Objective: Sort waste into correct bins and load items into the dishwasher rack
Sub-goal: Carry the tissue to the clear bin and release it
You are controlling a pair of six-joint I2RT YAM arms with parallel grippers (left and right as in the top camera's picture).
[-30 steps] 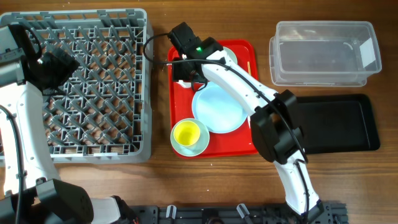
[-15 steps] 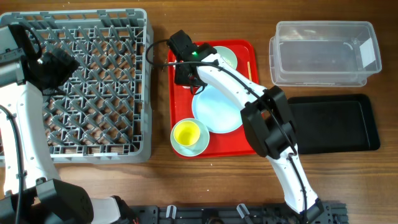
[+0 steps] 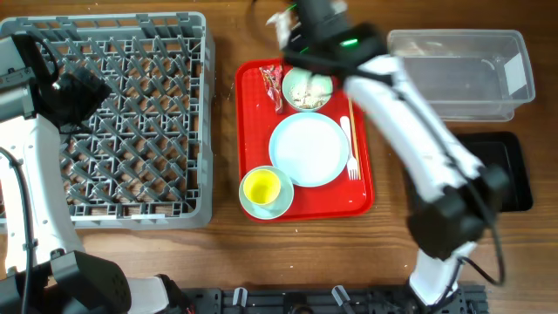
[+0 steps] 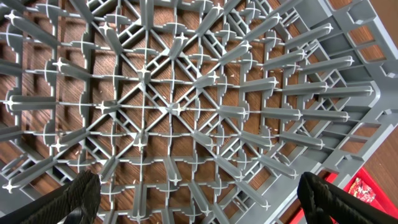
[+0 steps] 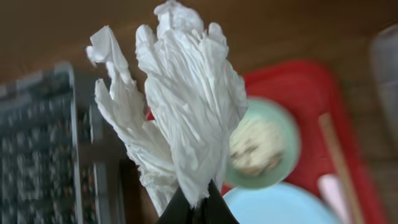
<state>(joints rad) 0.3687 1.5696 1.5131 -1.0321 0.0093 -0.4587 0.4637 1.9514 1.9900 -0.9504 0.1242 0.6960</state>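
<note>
Above the red tray's (image 3: 362, 196) far edge, R gripper (image 5: 196, 208) is clamped on the crumpled tissue (image 5: 186, 106). L gripper (image 4: 202, 199) hovers over the rack (image 4: 168, 106), jaws spread wide.

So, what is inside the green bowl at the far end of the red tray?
Whitish food scraps lie in the bowl, across its middle. The bottom under them is covered, so anything beneath cannot be seen.

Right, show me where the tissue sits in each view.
Overhead: tissue at top centre, above the red tray, blurred.
Left wrist: not in it.
Right wrist: tissue fills the centre, pinched in the right gripper jaws.
Shared landmark: the dishwasher rack, visible in all three views.
</note>
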